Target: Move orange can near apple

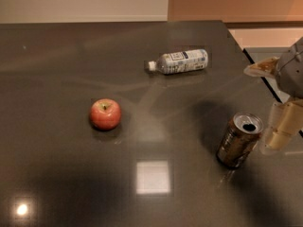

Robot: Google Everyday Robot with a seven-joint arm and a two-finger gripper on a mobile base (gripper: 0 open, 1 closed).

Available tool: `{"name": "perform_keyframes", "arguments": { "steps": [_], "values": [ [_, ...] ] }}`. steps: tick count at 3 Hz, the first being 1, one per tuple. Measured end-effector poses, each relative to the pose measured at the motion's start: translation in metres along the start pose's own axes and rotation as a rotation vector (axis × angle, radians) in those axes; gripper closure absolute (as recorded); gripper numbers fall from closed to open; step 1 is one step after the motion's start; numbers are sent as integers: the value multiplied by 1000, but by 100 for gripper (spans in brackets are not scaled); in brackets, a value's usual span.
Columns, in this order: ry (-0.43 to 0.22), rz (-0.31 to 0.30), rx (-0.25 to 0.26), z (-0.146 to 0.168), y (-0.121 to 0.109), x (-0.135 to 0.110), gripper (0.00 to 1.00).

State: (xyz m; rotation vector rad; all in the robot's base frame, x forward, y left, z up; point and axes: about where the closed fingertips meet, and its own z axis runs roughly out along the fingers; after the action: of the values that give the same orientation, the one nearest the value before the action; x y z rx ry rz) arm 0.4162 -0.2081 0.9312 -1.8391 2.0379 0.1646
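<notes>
The orange can (239, 140) stands upright on the dark table (57, 79) at the right, its silver top with the open hole facing up. The red apple (105, 113) sits left of centre, well apart from the can. My gripper (280, 129) hangs at the right edge of the view, just right of the can and close beside it, holding nothing that I can see. The grey arm body (291, 70) is above it.
A clear plastic bottle (180, 61) with a white cap lies on its side at the back of the table. The table's right edge (253, 65) runs just behind the gripper. Bright light reflections show on the front of the tabletop.
</notes>
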Motion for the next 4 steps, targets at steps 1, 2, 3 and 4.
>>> {"name": "perform_keyframes", "arguments": {
  "steps": [1, 2, 3, 4],
  "values": [
    [-35, -33, -37, 10, 5, -3, 0],
    [-68, -67, -82, 20, 10, -7, 1],
    [-85, -78, -131, 27, 20, -10, 24],
    [-79, -82, -152, 28, 23, -8, 46]
  ]
}}
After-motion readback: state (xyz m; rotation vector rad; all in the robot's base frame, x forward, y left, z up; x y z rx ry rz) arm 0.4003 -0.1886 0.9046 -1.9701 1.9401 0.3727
